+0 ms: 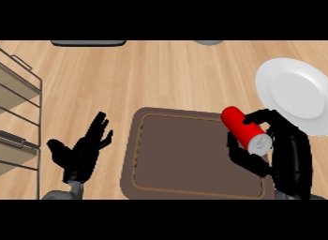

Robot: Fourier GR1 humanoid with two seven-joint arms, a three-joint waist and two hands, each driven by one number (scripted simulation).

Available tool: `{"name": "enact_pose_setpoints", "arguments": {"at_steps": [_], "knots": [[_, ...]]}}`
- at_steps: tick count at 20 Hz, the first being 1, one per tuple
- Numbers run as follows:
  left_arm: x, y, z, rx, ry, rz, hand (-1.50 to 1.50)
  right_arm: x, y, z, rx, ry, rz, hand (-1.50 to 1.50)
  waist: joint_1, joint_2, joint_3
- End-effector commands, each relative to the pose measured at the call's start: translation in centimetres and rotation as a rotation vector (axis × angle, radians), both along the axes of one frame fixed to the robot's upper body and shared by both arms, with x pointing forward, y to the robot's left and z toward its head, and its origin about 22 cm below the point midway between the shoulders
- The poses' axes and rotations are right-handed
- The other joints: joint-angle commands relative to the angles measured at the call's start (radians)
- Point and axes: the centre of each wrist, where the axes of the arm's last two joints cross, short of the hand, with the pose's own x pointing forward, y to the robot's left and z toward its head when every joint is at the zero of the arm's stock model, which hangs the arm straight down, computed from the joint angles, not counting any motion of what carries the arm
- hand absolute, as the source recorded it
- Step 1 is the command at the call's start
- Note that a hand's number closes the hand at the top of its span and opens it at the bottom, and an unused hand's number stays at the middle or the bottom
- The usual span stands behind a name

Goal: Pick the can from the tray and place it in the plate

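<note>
The red can (244,129) with a silver end is held tilted over the right edge of the brown tray (187,157). My right hand (274,145) is shut on it, fingers and thumb curled round its lower part. The white plate (298,96) lies on the counter just up and right of the can, apart from it. My left hand (80,150) rests open to the left of the tray, fingers up, holding nothing.
A wire rack with drawers (11,117) stands along the left edge. A dark flat object (88,43) and a grey round object (210,42) show at the far edge of the wooden counter.
</note>
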Motion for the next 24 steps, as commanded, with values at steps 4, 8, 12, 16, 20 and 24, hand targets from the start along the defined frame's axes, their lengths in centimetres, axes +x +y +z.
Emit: {"name": "enact_pose_setpoints", "arguments": {"at_steps": [4,8,12,16,20,24], "knots": [[-0.3,1.6,-0.5,0.118,0.136,0.028,0.0,1.2,-3.7,1.0,0.166,-0.138,-0.141,1.5,0.028,0.012,0.046],[0.1,3.2,-0.3,0.136,0.126,0.036,0.0,2.5,-8.0,0.1,0.083,-0.161,-0.223,1.5,0.037,0.016,0.047],[0.6,1.9,-0.5,0.122,0.12,0.006,0.0,4.4,-11.8,-0.7,0.063,-0.195,-0.339,1.5,0.047,0.022,0.048],[-0.4,1.2,-1.0,0.114,0.118,-0.029,0.0,6.2,-15.3,-0.4,0.049,-0.213,-0.388,1.5,0.07,0.022,0.049],[0.3,1.4,-0.4,0.126,0.101,-0.029,0.0,7.6,-18.3,0.2,0.058,-0.218,-0.398,1.5,0.084,0.026,0.051],[0.1,0.6,-0.5,0.118,0.104,-0.03,0.0,8.6,-21.0,0.1,0.063,-0.21,-0.406,1.5,0.093,0.027,0.051]]}}
